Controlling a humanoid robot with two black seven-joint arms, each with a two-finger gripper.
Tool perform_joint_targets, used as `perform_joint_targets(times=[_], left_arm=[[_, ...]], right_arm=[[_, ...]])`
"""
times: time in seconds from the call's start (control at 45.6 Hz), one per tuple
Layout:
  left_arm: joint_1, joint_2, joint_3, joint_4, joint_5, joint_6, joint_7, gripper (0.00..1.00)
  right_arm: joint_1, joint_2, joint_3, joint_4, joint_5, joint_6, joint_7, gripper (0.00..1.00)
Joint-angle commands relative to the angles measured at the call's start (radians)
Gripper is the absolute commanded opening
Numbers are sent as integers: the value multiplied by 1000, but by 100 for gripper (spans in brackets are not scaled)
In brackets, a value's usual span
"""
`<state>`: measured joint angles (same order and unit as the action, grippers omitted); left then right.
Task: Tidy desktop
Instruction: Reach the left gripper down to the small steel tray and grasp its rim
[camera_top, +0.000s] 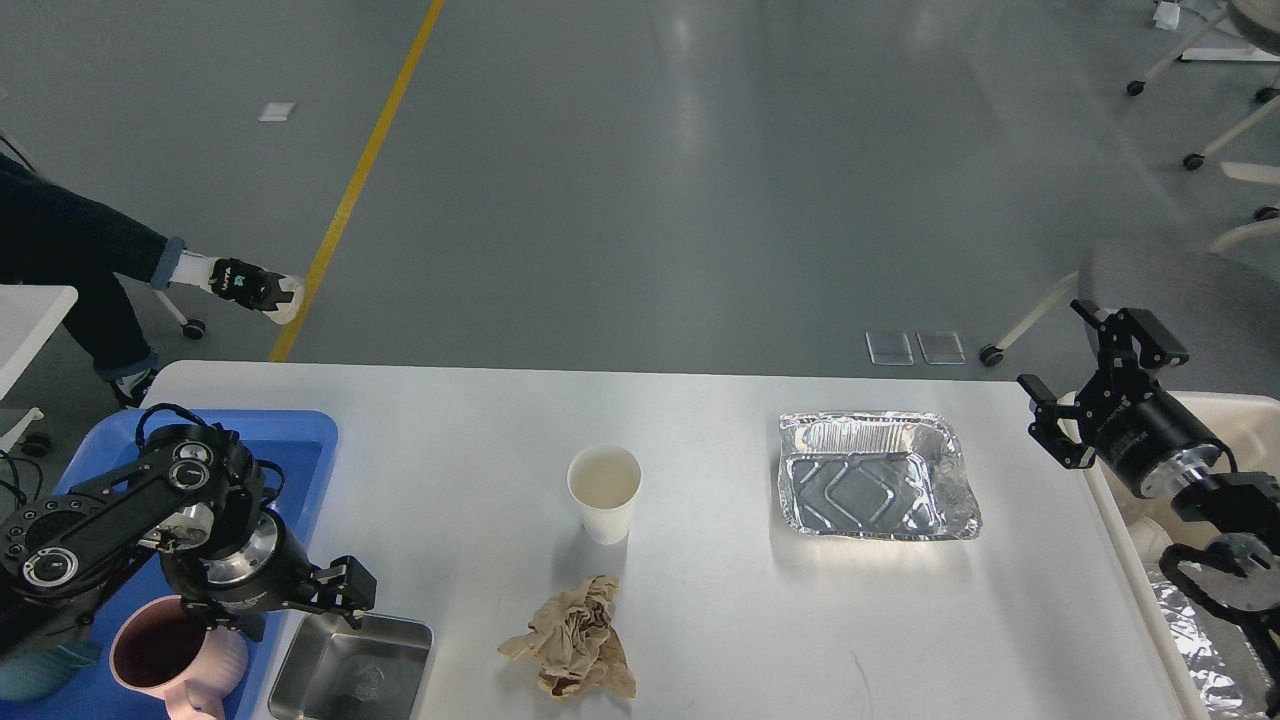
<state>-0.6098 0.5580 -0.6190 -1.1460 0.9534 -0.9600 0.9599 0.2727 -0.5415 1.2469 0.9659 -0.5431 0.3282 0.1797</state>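
Note:
The white desktop (700, 610) holds a white paper cup (604, 488) at the middle, a crumpled brown paper napkin (574, 650) in front of it, an empty foil tray (875, 488) to the right and a steel square tray (350, 672) at the front left. My left gripper (290, 610) hangs just above the steel tray's far left edge, jaws apart, with nothing in it. My right gripper (1088, 372) is raised off the table's right edge, open and empty.
A blue plastic tray (300, 440) sits at the left edge with a pink mug (175, 660) and a teal item (40, 672) in it. A cream bin (1105, 495) with crumpled foil stands at the right. A seated person's legs (90, 270) are at the far left.

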Motion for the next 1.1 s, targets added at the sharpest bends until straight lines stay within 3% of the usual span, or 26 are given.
perform_joint_targets(times=[0.0,0.483,0.527,0.592,0.702,0.878,0.987,1.075], left_arm=[[1,-1,2,0,2,0,0,99],[1,-3,51,-14,5,0,0,98],[-1,-4,48,-15,5,0,0,89],[-4,-6,48,-15,5,0,0,65],[-7,-6,47,-15,4,0,0,61],[-4,-6,48,-15,-1,0,0,28],[-2,-6,48,-15,-1,0,0,14],[-1,-7,45,-15,-1,0,0,11]], right_arm=[[-6,-6,3,7,0,0,1,100],[-40,-12,29,27,2,-1,1,100],[-43,-15,29,27,2,-1,0,100],[-44,-17,31,30,2,-1,1,100],[-44,-17,32,33,2,-1,1,100],[-44,-17,32,33,2,-1,1,100],[-47,-17,32,33,2,-1,1,100],[-50,-17,36,31,2,-1,1,100]])
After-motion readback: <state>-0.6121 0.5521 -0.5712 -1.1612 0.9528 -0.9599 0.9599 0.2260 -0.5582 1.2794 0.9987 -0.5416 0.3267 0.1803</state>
